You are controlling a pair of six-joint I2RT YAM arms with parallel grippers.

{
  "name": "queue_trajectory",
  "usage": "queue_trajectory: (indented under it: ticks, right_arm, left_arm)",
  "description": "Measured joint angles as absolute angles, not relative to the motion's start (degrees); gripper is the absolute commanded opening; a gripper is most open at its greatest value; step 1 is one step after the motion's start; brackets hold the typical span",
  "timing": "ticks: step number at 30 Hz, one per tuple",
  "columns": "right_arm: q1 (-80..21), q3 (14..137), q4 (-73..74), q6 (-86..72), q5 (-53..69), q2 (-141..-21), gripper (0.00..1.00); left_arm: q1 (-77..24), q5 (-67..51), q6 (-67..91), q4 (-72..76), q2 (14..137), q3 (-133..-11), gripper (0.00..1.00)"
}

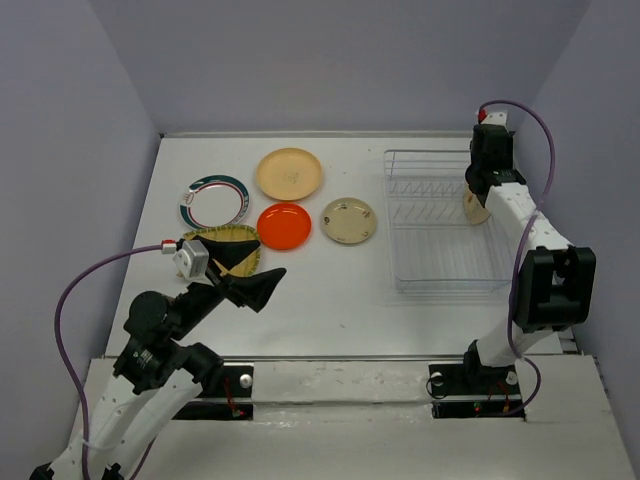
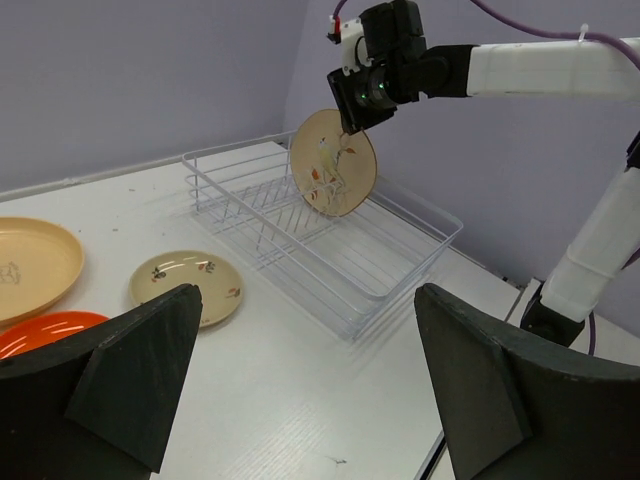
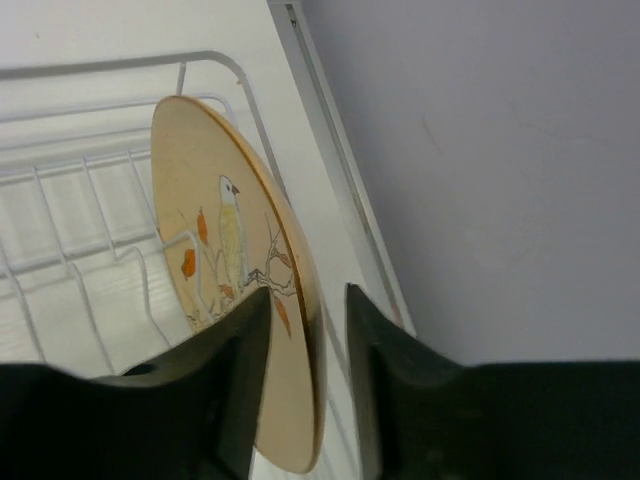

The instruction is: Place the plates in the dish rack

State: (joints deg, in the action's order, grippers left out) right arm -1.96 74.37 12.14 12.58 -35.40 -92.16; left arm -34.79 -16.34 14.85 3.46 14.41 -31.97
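Observation:
The large cream plate with the bird design (image 3: 225, 250) stands on edge at the right end of the white wire dish rack (image 1: 440, 250), also seen in the left wrist view (image 2: 335, 165). My right gripper (image 3: 306, 290) straddles its top rim. The left finger (image 3: 235, 340) lies against the face and a gap shows at the right finger, so it is open. My left gripper (image 1: 245, 275) is open and empty over the yellow patterned plate (image 1: 235, 238). The green-red rimmed (image 1: 214, 201), peach (image 1: 290, 172), orange-red (image 1: 284, 226) and speckled beige (image 1: 349, 220) plates lie flat.
The rack (image 2: 370, 265) holds no other plates and its prong rows (image 3: 90, 200) run left of the bird plate. The side wall (image 3: 480, 150) stands close behind the right gripper. The right arm (image 2: 560, 70) reaches over the rack's far end.

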Motion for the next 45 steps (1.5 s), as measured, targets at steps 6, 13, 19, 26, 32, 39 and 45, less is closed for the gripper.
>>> queue_trajectory:
  ticks: [6,13,19,26,32,39,45]
  right_arm:
    - [-1.96,81.56,16.56,8.78,-36.49,-93.45,0.74]
    - [-4.8,86.7,22.02,1.48,-35.35,-90.94,0.82]
    - [-21.87,88.33,22.72,-7.27,-29.65,-88.73,0.79]
    - [-32.29,82.98,14.57,-25.76,-17.39,-90.41,0.7]
    - [-39.57,79.48,6.79,-39.64,-13.89,-102.76,0.62]
    - [-45.1,75.53,2.22,-51.66,-12.82,-112.25,0.52]
    - [-46.96,74.04,-3.75,-59.77,-13.93,-113.36,0.51]
  left_arm:
    - [-34.79,-15.73,14.85,3.05,14.52,-31.97,0.99]
    - [-34.79,-14.94,14.85,2.59,15.4,-31.97,0.99]
    - [-34.79,-12.95,14.85,1.91,16.69,-32.18,0.99]
    - [-34.79,-9.78,14.87,0.97,17.5,-32.4,0.99]
    - [-34.76,-7.9,14.92,0.75,17.61,-32.42,0.99]
    - [-34.76,-6.81,15.05,0.47,18.26,-32.42,0.99]
    - [-34.76,-6.59,15.07,0.14,18.26,-32.42,0.99]
